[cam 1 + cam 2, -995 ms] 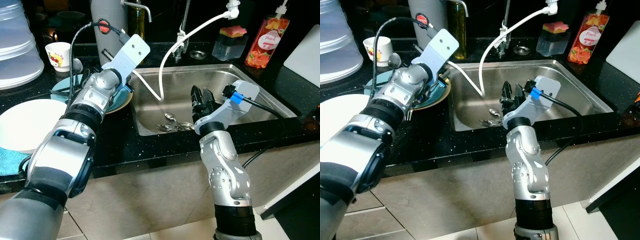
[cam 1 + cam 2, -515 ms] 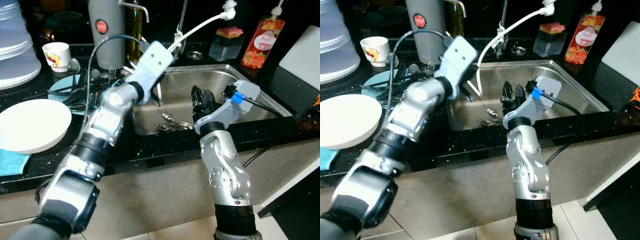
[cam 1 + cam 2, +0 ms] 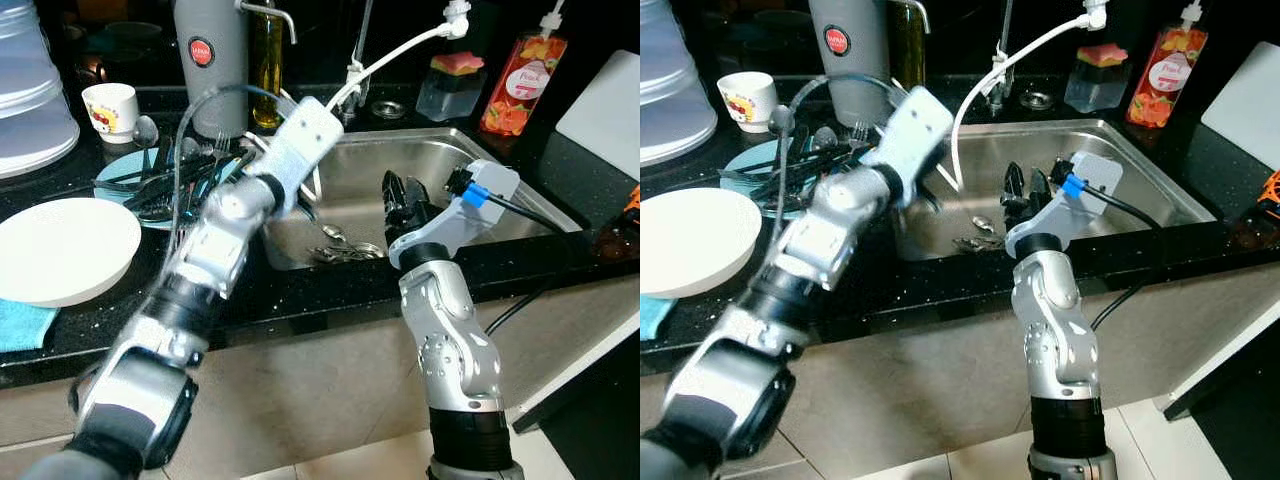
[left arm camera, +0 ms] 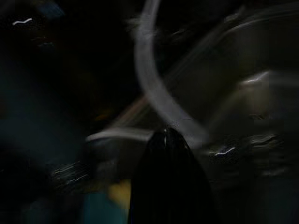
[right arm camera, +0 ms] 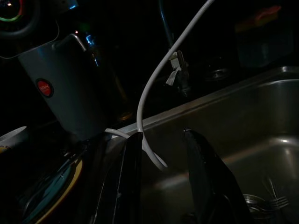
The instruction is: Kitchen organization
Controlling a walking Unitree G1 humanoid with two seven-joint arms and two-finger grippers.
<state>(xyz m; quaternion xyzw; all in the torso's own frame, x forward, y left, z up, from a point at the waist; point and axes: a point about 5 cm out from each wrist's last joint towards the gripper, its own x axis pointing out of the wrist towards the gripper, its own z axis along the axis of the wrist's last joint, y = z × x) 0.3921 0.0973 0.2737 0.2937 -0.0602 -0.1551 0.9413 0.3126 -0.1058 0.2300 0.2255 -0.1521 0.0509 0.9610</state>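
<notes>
Several spoons and forks (image 3: pixel 345 248) lie on the floor of the steel sink (image 3: pixel 520 200). More dark cutlery is piled on a teal plate (image 3: pixel 150 180) on the counter to the sink's left. My left gripper (image 3: pixel 930 200) reaches over the sink's left rim, just above the basin. In the blurred left wrist view its fingers (image 4: pixel 168 186) merge into one black shape, with a pale streak at the tip that I cannot identify. My right gripper (image 3: pixel 400 195) is held open over the sink, above the cutlery and holding nothing; its two fingers (image 5: pixel 203 172) stand apart.
A white hose (image 3: pixel 400 50) loops from the tap into the sink between the grippers. A white plate (image 3: pixel 65 250), a blue cloth (image 3: pixel 20 325), a cup (image 3: pixel 110 105) and a grey jug (image 3: pixel 210 60) stand left. A soap bottle (image 3: pixel 520 85) and sponge box (image 3: pixel 450 85) stand behind the sink.
My left arm swung from over the teal plate rightward to the sink's left rim, then dipped slightly. The right arm stayed put. The camera shifted a little.
</notes>
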